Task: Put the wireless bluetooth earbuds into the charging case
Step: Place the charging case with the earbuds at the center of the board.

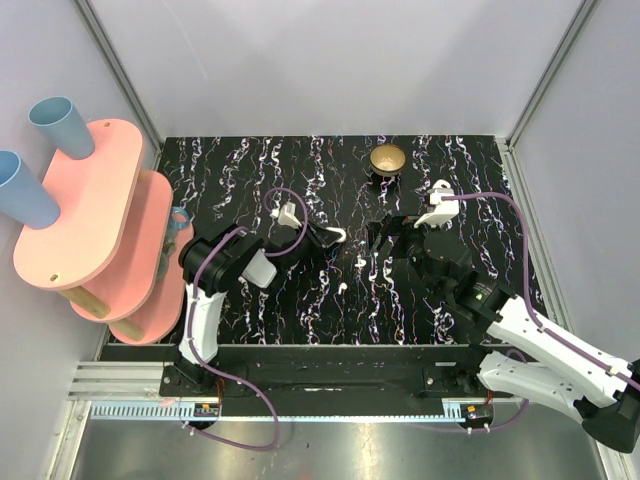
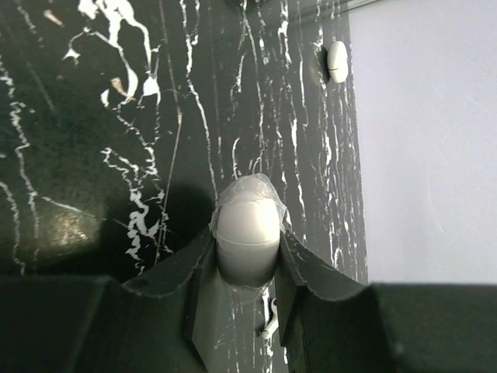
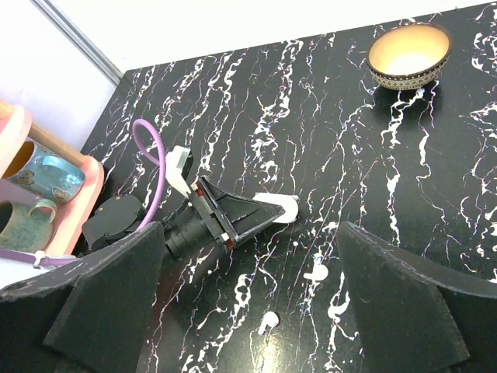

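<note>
Charging case | long axis in line with left gripper, pinched | right gripper spread

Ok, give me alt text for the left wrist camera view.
A white charging case sits gripped between the dark jaws of the left gripper, against a black white-veined table. A pale wall fills the right side.

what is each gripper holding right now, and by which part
The left gripper holds the small white rounded plastic charging case, jaws shut on its two opposite sides. The right gripper is open and holds nothing.
</note>
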Controlling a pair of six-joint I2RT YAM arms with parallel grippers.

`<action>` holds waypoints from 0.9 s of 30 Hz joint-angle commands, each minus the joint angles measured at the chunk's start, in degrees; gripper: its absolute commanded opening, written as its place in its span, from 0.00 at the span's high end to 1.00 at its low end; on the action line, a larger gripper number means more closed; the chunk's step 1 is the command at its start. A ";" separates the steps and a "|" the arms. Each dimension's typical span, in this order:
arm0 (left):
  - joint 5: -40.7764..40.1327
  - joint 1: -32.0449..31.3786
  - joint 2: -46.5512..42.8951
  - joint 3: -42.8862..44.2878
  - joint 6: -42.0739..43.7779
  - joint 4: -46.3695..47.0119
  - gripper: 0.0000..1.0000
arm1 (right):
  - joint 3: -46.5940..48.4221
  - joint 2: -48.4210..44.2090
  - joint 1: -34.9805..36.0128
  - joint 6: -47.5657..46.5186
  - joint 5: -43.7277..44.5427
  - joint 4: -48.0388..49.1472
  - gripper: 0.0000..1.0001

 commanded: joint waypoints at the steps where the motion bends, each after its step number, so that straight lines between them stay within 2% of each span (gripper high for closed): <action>1: -2.72 0.52 -2.25 0.34 -0.38 -0.95 0.70 | 0.93 -0.56 0.29 -0.06 1.68 1.06 0.00; 4: -2.54 0.61 -1.99 -0.01 -0.73 -0.78 0.65 | 0.84 -0.30 0.29 -0.23 1.86 0.98 0.00; 5: -2.63 0.69 -1.90 -0.10 -0.81 -0.78 0.57 | 0.93 -0.12 0.29 -0.23 1.95 0.89 0.00; 6: -2.80 0.70 -1.98 -0.27 -0.73 -0.78 0.55 | 0.93 -0.12 0.29 -0.15 2.03 0.89 0.00; 11: -1.84 1.57 -2.86 -0.71 0.15 -1.83 0.51 | 1.11 0.05 0.29 0.03 2.65 0.71 0.00; 16: -1.83 2.80 -5.32 -1.85 2.78 -5.00 0.41 | 1.99 0.49 0.29 0.47 2.21 0.71 0.00; 27: -3.50 4.04 -11.92 -3.35 11.14 -15.46 0.34 | 2.69 1.99 0.29 -2.69 6.86 0.27 0.00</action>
